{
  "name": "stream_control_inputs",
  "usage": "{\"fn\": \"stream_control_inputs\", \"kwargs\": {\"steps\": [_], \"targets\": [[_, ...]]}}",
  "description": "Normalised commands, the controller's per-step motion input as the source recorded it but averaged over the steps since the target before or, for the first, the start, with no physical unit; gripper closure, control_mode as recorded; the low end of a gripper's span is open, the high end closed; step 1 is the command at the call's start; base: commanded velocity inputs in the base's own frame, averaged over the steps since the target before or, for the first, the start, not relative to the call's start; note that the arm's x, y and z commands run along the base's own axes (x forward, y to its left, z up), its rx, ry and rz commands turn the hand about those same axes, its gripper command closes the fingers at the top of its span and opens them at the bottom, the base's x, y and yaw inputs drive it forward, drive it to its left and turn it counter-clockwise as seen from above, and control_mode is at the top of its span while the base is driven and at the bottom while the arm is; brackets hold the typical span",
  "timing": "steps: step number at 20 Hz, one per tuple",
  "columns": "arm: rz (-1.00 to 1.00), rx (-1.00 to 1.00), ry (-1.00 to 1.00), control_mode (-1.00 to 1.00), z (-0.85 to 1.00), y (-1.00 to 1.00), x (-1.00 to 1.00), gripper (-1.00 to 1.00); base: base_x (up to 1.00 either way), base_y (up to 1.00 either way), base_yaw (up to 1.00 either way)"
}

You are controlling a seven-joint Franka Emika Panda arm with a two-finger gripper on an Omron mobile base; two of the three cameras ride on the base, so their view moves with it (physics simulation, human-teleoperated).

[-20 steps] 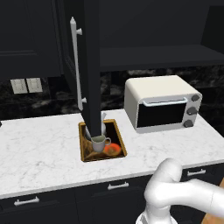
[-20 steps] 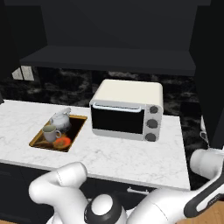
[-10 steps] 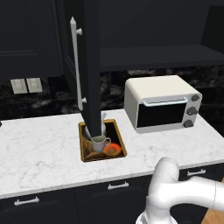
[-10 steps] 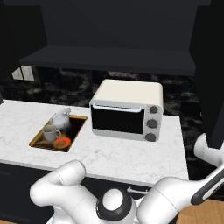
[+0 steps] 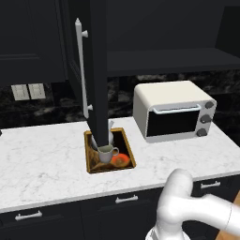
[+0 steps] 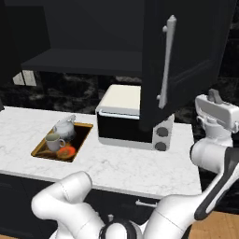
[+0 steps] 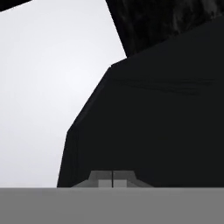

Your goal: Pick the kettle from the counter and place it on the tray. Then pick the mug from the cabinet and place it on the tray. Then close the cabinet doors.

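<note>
Left base view
Tray [image 5: 92, 163]: you see it on the marble counter [image 5: 42, 154], left of the toaster oven [image 5: 173, 110].
Mug [image 5: 107, 153]: on the tray, beside the orange-red blob.
Left cabinet door [image 5: 97, 70]: open, edge-on, hiding most of the kettle [image 5: 110, 138].

Right base view
Kettle [image 6: 64, 128]: on the tray [image 6: 42, 149], touching or just behind the mug [image 6: 54, 142].
Right cabinet door [image 6: 182, 56]: partly open, bar handle [image 6: 167, 60] facing you.

Hand view
Gripper [image 7: 113, 179]: fingertips pressed together, holding nothing, close to a black panel.
</note>
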Motion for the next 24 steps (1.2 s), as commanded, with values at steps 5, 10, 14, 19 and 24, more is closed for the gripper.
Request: {"fn": "stream_control_inputs", "kwargs": {"steps": [5, 10, 14, 19, 24], "targets": [[0.01, -0.24, 0.09, -1.0, 0.93, 0.84, -0.32, 1.0, 0.0, 0.0, 0.0], [-0.01, -0.11, 0.49, -1.0, 0.48, 0.37, 0.27, 1.0, 0.0, 0.0, 0.0], [0.0, -0.14, 0.56, -1.0, 0.09, 0.43, 0.6, 1.0, 0.0, 0.0, 0.0], [-0.02, -0.31, 0.37, -1.0, -0.44, 1.0, 0.93, 1.0, 0.0, 0.0, 0.0], [0.0, -0.15, 0.22, -1.0, -0.34, 1.0, 0.94, 1.0, 0.0, 0.0, 0.0]]}}
